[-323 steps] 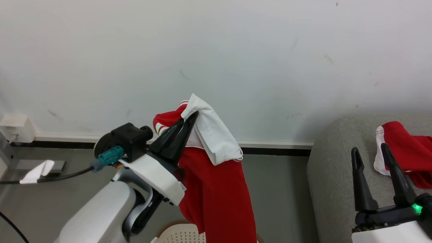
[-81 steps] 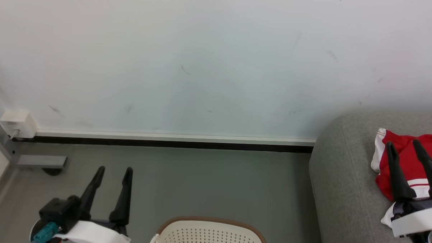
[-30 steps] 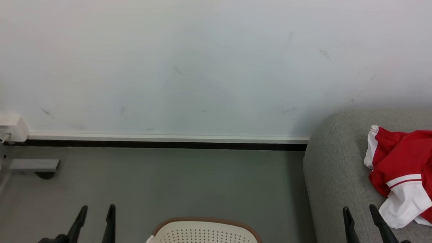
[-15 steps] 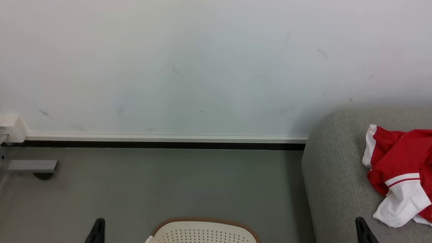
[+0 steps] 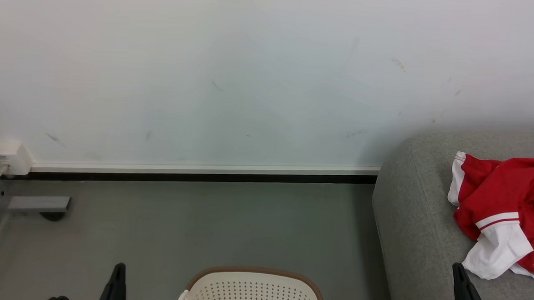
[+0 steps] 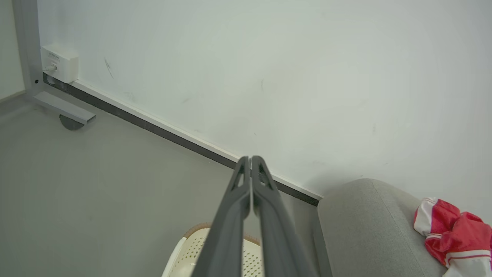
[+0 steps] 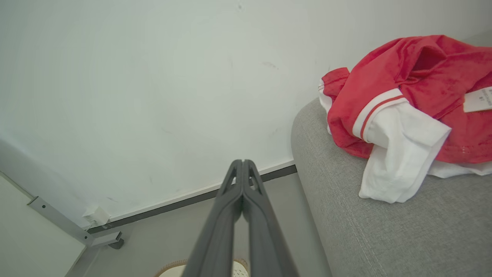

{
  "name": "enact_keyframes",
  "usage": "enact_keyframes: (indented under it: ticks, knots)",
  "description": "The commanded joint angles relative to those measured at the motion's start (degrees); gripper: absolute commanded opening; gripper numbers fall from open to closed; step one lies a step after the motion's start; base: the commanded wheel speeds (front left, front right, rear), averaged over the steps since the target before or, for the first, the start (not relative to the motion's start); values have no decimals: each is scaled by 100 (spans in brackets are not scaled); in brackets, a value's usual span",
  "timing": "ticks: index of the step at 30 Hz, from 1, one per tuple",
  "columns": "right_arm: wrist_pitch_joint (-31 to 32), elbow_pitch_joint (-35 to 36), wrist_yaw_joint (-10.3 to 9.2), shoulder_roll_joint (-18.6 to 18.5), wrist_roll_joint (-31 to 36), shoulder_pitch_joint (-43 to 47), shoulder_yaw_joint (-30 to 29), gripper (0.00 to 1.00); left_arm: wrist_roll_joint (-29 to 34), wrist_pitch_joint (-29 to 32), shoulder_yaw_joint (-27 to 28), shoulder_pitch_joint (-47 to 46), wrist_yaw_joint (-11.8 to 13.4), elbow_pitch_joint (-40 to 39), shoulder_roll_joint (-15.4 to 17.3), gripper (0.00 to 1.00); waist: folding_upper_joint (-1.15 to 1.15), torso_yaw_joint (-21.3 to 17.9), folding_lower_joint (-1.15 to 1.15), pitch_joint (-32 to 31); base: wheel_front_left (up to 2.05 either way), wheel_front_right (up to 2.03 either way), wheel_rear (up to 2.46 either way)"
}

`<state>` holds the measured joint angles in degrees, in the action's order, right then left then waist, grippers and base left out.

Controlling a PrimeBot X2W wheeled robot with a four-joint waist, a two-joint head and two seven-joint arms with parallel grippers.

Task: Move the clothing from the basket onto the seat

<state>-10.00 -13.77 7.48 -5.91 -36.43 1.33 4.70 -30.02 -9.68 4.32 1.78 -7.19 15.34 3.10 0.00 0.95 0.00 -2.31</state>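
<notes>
The red and white clothing [image 5: 496,207] lies in a heap on the grey seat [image 5: 415,235]. It is near the seat's rounded left end but not over the edge. The left gripper [image 6: 250,158] has its two fingers pressed together and holds nothing. The right gripper [image 7: 242,161] is the same, closed and empty, just beside the seat's left edge.

I think the job is almost done. The good thing to do now is look down into the basket [image 5: 254,273]. I see its far brown rim but not its bottom, so I cannot tell if more clothing is inside. The right gripper should move wide of the heap so it does not drag it off the edge.

The floor [image 5: 202,227] is plain, grey and smooth. The wall [image 5: 251,78] is white with small scuff marks. A dark strip [image 5: 195,177] runs along its bottom, and a small white box [image 5: 7,156] sits at the left.
</notes>
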Motion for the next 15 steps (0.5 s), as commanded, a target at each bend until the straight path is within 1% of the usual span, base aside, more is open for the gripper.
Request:
enact_keyframes:
  ticks: [1,15]
  knots:
    - [35,64,0,-35,-183,-158,-63,0,-181,37,33,-157,-7,-98,39,0,0,0,0,2,0,0,0]
    - [338,53,1,10,-1290,-289,-249,0,-1398,352,68,-293,-13,-112,30,0,0,-13,0,35,0,0,0]
